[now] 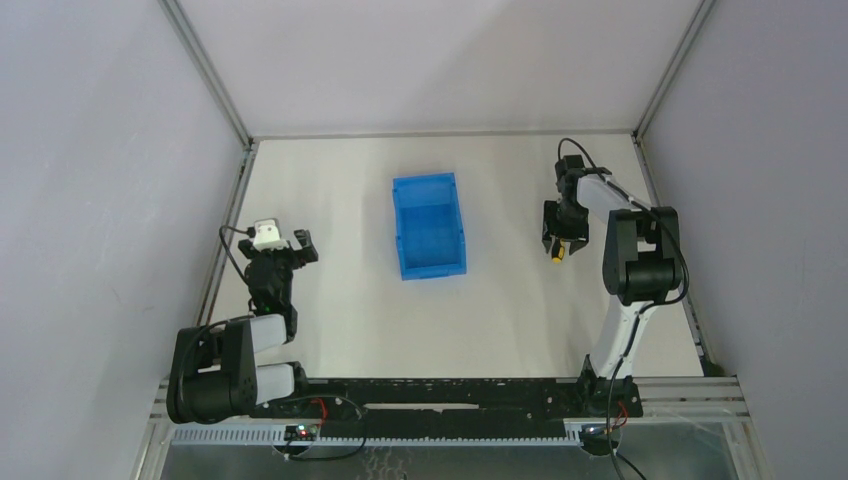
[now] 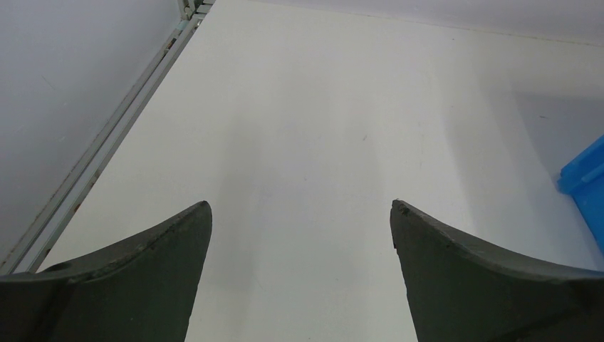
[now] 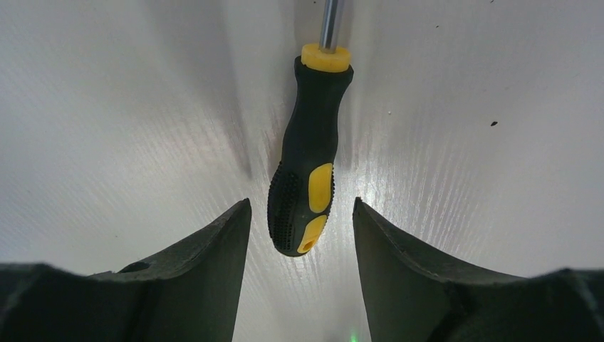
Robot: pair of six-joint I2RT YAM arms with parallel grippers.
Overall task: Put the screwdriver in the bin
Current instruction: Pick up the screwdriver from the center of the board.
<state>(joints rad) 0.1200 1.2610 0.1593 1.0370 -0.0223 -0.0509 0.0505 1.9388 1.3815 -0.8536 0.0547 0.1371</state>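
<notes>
The right gripper (image 3: 300, 204) straddles the screwdriver (image 3: 308, 142) handle, jaws spread, so that closing should pinch it for lifting

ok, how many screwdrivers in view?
1. The screwdriver lies on the table, right of the bin, between the open fingers of the right pincer. None shows inside the bin.

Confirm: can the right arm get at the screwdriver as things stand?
Likely yes. The right gripper hangs over the screwdriver, open, with its fingers flanking the handle's butt end and gaps showing on both sides. Nothing else shows between them.
</notes>
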